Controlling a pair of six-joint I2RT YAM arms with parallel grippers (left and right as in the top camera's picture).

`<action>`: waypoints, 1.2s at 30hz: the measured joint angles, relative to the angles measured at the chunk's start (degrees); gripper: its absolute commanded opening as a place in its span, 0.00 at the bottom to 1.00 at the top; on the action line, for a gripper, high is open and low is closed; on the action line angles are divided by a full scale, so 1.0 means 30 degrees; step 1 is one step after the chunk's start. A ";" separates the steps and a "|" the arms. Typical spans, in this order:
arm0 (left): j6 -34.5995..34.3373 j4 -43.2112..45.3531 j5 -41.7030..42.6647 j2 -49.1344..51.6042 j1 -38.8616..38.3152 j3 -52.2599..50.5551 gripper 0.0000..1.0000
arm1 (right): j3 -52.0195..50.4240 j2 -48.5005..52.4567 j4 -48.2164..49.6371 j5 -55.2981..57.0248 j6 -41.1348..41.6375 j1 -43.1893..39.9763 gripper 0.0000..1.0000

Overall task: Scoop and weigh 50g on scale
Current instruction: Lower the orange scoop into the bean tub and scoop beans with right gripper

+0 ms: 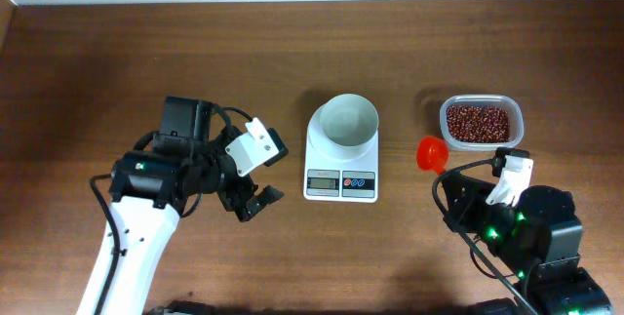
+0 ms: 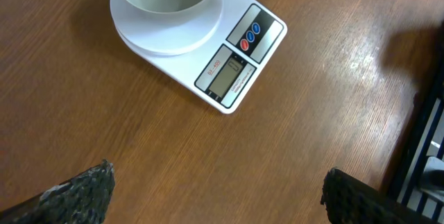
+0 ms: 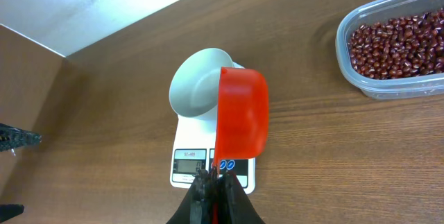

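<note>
Stock of the scene, as I see it from my remote station:

1. Counter point(image 1: 117, 52): brown wood-grain top that carries the items below
2. Scale point(image 1: 341, 167): white and rounded-rectangular. It stands near the middle of the counter, between the two arms. Its grey display and blue and red buttons face the arms' side. I cannot read the display in any view
3. Bowl point(image 1: 349, 125): white and round, upright on the scale's platform. Its inside shows plain white
4. Tub point(image 1: 520, 120): clear plastic, open-topped, on the counter to the right of the scale and apart from it. It is filled with red-brown beans point(image 1: 478, 122)
5. Red scoop point(image 1: 432, 152): held in the air between the scale and the tub, nearer the tub's front left corner. In the right wrist view its cup lies across my line of sight to the scale and bowl, and its handle runs back into the fingers. I cannot tell whether it carries beans
6. Left pincer point(image 1: 265, 174): jaws spread wide with nothing between them, to the left of the scale and apart from it. Its wrist camera shows the scale's front panel beyond two dark fingertips point(image 2: 83, 189)
7. Right pincer point(image 3: 215, 186): jaws pressed together on the thin handle of the red scoop, over the front right part of the counter
</note>
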 measured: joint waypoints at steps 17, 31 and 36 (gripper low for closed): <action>0.0000 0.0000 -0.0058 -0.0124 0.0000 0.0386 0.99 | 0.0000 0.0000 -0.0437 0.0007 -0.1399 0.0000 0.04; 0.0007 0.0000 -0.0058 -0.0124 0.0000 0.0386 0.99 | 0.0000 0.0000 -0.1319 0.0765 -0.4328 0.0000 0.04; 0.0000 -0.0007 -0.0058 -0.0124 0.0000 0.0386 0.99 | 0.1501 0.1246 -0.2331 0.1719 -0.6528 0.0000 0.04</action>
